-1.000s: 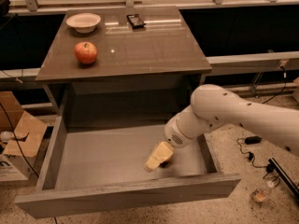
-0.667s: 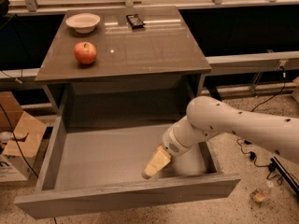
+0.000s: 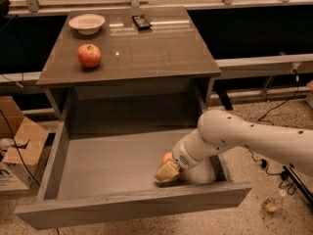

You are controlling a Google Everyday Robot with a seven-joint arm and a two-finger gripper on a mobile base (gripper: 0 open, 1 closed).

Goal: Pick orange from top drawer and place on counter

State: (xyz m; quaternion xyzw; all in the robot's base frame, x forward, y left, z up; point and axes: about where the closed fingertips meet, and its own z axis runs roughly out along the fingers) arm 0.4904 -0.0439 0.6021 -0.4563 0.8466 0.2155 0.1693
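Your gripper (image 3: 167,171) reaches low in the top drawer (image 3: 107,165), front right corner, to grab the orange (image 3: 167,156); you cannot tell its grip.

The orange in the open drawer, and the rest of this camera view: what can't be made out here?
Camera view:
Orange: mostly hidden behind the claw low in the top drawer; held or not, unclear.
Drawer's front right corner: covered by the arm.
Dark item on the counter: too small to identify.
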